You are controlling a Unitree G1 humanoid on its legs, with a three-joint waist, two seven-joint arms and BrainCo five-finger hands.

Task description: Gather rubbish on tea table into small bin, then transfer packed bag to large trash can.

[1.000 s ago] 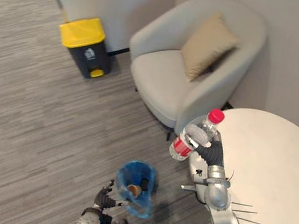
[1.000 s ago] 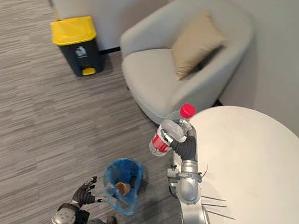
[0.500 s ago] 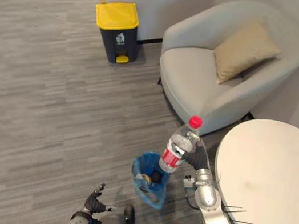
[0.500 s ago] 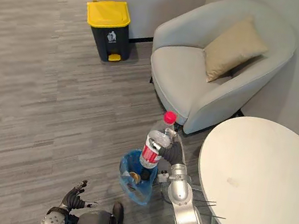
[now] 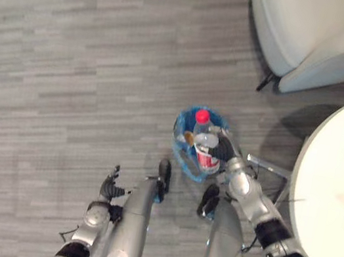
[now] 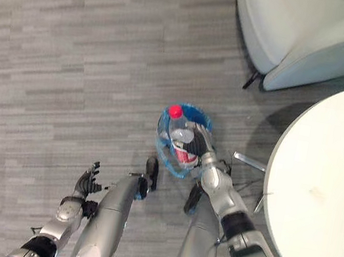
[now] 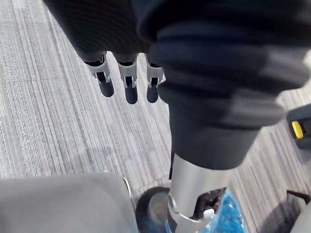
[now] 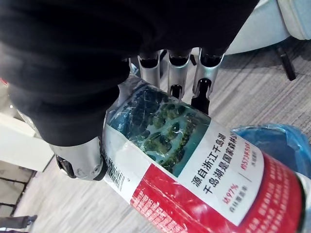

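Note:
My right hand (image 5: 223, 149) is shut on a clear plastic bottle (image 5: 204, 149) with a red cap and a red label. It holds the bottle upright over the mouth of the small bin, lined with a blue bag (image 5: 181, 130), on the floor. In the right wrist view the fingers (image 8: 179, 68) curl round the bottle (image 8: 194, 179), and the blue bag (image 8: 272, 141) shows just beyond it. A brown scrap (image 5: 188, 137) lies inside the bin. My left hand (image 5: 108, 188) hangs low at my left side over the floor, its fingers (image 7: 127, 87) straight and holding nothing.
The round white tea table (image 5: 339, 198) stands to the right of the bin, its thin metal legs (image 5: 269, 165) close to my right arm. A light grey armchair (image 5: 309, 33) stands at the far right. Grey striped floor spreads to the left. A dark thing with a yellow part (image 7: 299, 127) shows at one edge.
The camera has tilted down, so the whole picture has shifted. My right hand has carried the bottle from beside the bin down over its mouth. The left hand still hangs open.

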